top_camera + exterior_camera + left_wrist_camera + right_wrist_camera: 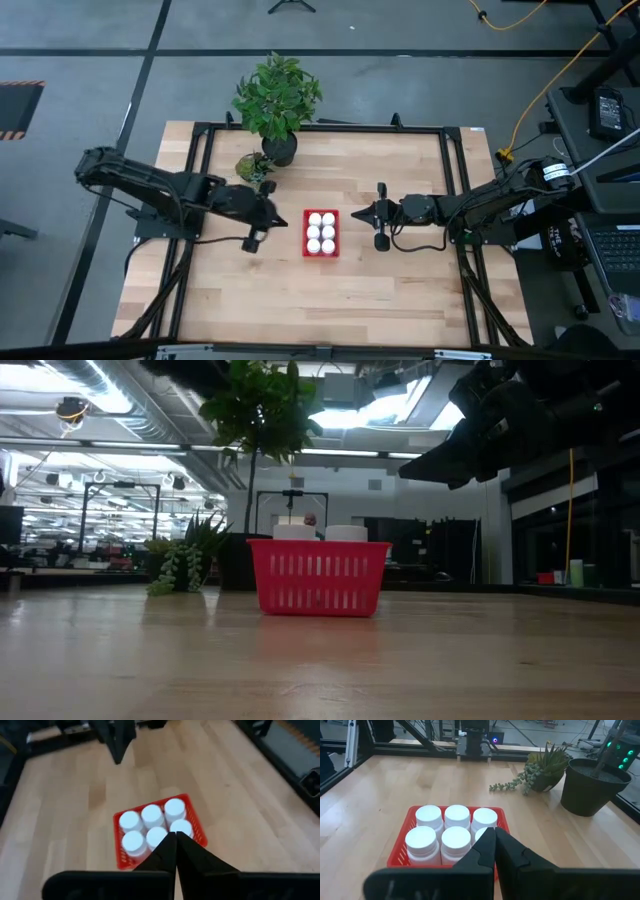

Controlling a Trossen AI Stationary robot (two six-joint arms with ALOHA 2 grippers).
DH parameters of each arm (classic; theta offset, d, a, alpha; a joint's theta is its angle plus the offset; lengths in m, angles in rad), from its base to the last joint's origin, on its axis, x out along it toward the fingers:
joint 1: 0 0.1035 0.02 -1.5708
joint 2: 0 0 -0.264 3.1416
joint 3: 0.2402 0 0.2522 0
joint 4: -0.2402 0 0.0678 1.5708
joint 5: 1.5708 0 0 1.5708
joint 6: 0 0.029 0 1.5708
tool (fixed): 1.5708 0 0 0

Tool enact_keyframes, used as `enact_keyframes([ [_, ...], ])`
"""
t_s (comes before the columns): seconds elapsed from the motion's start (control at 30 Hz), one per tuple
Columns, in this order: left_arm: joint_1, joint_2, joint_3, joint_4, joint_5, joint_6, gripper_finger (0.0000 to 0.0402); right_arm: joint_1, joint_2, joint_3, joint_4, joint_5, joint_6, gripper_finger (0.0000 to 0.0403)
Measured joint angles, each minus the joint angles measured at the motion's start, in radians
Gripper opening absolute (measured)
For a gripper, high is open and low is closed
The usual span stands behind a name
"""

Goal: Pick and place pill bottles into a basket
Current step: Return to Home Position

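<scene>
The red mesh basket stands on the table's middle, its base on the wood. Several white capped pill bottles stand upright inside it, filling it; they also show in the left wrist view and the right wrist view. My left gripper is shut and empty, held above the table to the basket's left. My right gripper is shut and empty, held above the table to the basket's right. Both grippers point at the basket.
A dark pot with a tall green plant and a small succulent stand at the table's far side, behind the basket. A black frame runs along the table's edges. The near half of the table is bare wood.
</scene>
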Motion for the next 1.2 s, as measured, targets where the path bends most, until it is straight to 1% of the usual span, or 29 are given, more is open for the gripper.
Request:
enact_keyframes([
  [0.07,0.0,-0.066,-0.103,0.094,-0.002,0.006,0.0002,0.0,0.0,0.0,0.0,0.0,0.0,0.0007],
  [0.23,0.0,-0.235,-0.36,0.306,-0.077,-0.028,0.0002,0.0,0.0,0.0,0.0,0.0,-0.001,0.0007],
  [0.33,0.0,-0.334,-0.513,0.467,-0.089,-0.033,0.0001,-0.002,0.0,0.0,0.0,0.0,-0.01,0.0007],
  [0.4,0.0,-0.397,-0.596,0.541,-0.09,-0.029,0.0001,-0.011,0.0,0.0,0.0,-0.001,-0.028,0.0007],
  [0.47,0.0,-0.466,-0.66,0.579,-0.104,-0.029,0.0002,-0.032,-0.001,0.0,0.004,-0.012,-0.029,0.0007],
  [0.53,0.0,-0.535,-0.693,0.592,-0.127,-0.023,0.0001,-0.064,-0.016,0.0,0.006,-0.07,-0.029,0.0007],
  [0.67,0.0,-0.674,-0.731,0.573,-0.131,0.013,0.0001,-0.149,-0.079,0.0,0.002,-0.213,-0.033,0.0007],
  [0.8,0.0,-0.783,-0.778,0.57,-0.131,0.031,0.0001,-0.243,-0.175,0.0,-0.034,-0.291,-0.064,0.0007],
  [0.9,0.0,-0.841,-0.826,0.564,-0.135,0.031,0.0001,-0.308,-0.269,0.0,-0.118,-0.346,-0.082,0.0007],
  [1.03,0.0,-0.897,-0.861,0.566,-0.175,0.019,0.0001,-0.381,-0.402,0.0,-0.257,-0.403,-0.083,0.0007],
  [1.2,0.001,-0.943,-0.888,0.569,-0.186,0.017,0.0002,-0.429,-0.557,0.0,-0.399,-0.448,-0.104,0.0007],
])
